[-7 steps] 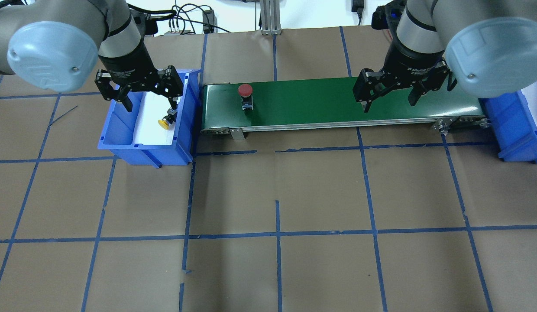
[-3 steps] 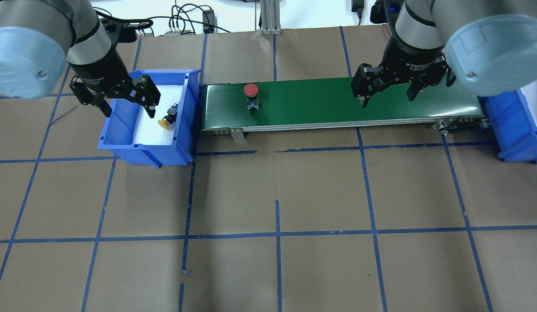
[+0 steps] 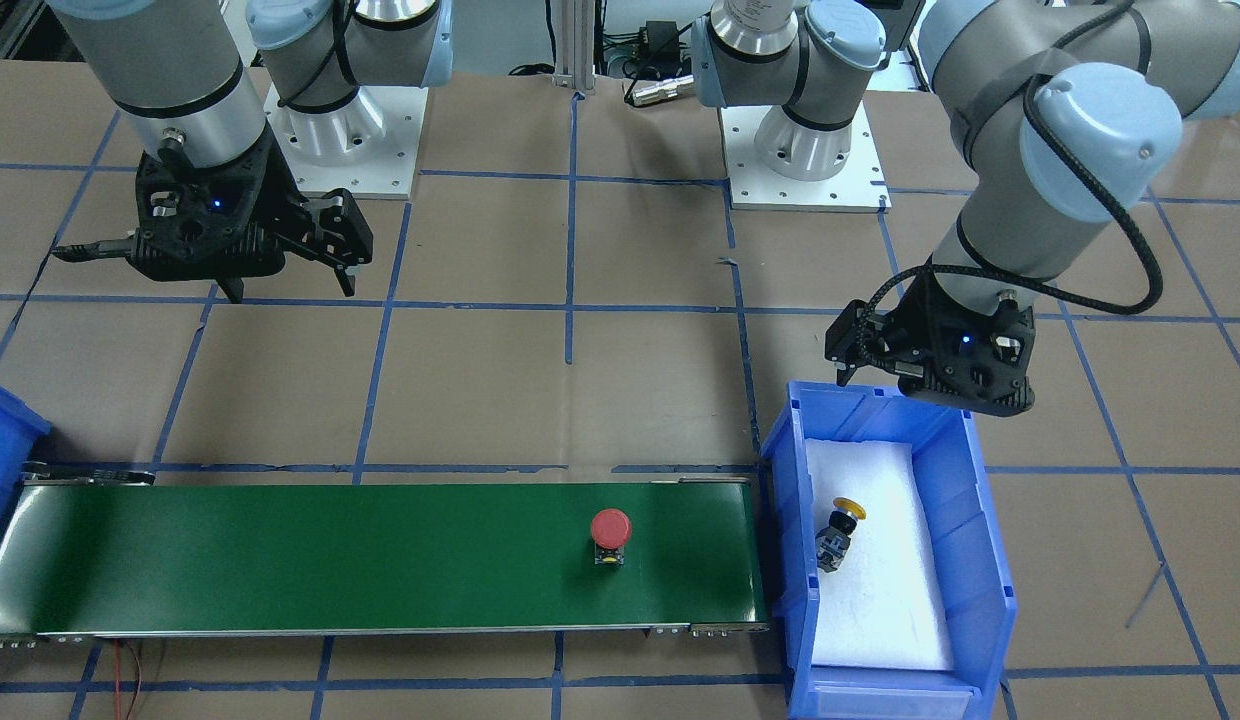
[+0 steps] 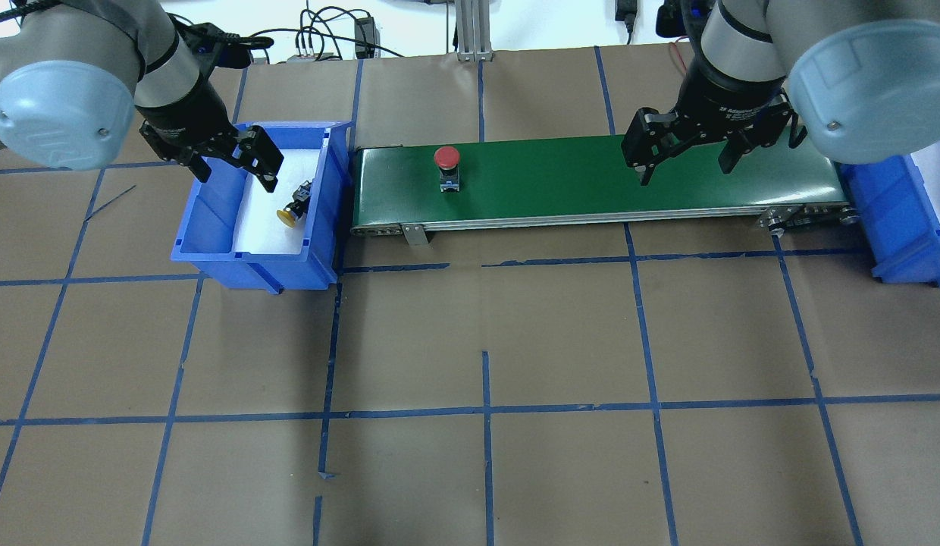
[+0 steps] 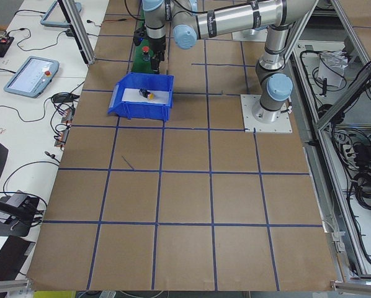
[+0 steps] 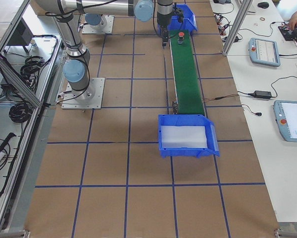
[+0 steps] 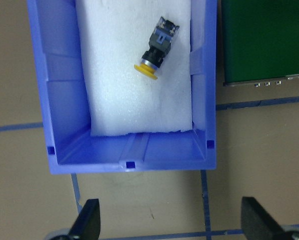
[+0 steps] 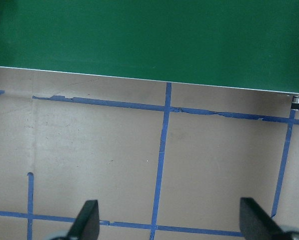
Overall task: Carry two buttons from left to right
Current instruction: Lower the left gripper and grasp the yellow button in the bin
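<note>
Overhead first: the left gripper (image 4: 236, 171) hangs by the near end of the left bin (image 4: 212, 227), fingers spread wide, nothing between them. The yellow button (image 4: 294, 208) lies on its side on the white foam (image 4: 261, 220), close to the bin's right wall, cap toward the robot. The red button (image 4: 447, 165) stands upright on the green belt (image 4: 591, 182) near its left end. The right gripper (image 4: 684, 168) hovers above the table on the robot's side of the belt, fingers also apart and empty.

From the front, we get the same picture: red cap up on the belt, yellow one on its side in the bin, clear of the gripper above it.

The left wrist view shows both fingertips wide apart, with the yellow button well away from them.

The right wrist view shows spread fingertips over brown table paper, short of the belt's near edge. The red button isn't between them.

In the right side view, the right bin (image 6: 185, 136) shows only foam, so we judge neither button is delivered yet.

Here's where it could go wrong. The yellow button sits so close to the wall that a descending finger may strike the plastic, or pinch the round cap and let it slip. The red one looks top-heavy, so a mistimed closing finger could topple it on the belt.
</note>
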Controlling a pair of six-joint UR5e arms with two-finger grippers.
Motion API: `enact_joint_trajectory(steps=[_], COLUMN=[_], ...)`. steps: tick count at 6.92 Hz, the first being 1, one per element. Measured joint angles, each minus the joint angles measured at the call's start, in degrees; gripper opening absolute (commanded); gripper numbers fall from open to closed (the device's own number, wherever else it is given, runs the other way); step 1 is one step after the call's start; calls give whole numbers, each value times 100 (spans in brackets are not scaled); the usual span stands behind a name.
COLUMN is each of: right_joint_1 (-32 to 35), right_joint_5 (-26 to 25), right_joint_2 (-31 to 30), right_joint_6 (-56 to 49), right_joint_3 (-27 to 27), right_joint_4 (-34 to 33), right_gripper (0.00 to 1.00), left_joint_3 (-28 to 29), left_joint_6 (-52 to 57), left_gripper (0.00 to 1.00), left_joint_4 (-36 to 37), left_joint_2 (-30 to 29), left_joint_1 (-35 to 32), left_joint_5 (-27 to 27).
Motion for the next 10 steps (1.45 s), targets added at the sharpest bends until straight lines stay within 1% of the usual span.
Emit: enact_joint_trajectory(steps=[2, 5, 8, 9, 10], right_joint_1=[-5, -6, 2, 10, 13], right_joint_5=[0, 0, 0, 0, 0], right_joint_2=[0, 0, 0, 0, 0], right_joint_6=[-5, -6, -4, 0, 1], right_joint_3=[8, 16, 32, 51, 55], right_joint_4=[10, 20, 26, 52, 60], right_gripper=[100, 100, 100, 100, 100], left_joint_3=[-12, 28, -32, -68, -103], left_joint_6=[874, 1592, 2425, 2588, 2669], left_gripper=[100, 100, 99, 95, 96], left_joint_4=[369, 736, 1069, 1203, 1312], left_joint_2=[-328, -692, -1015, -1098, -1163], left_joint_1=[100, 303, 573, 625, 641], left_joint_5=[-230, -379, -788, -897, -987])
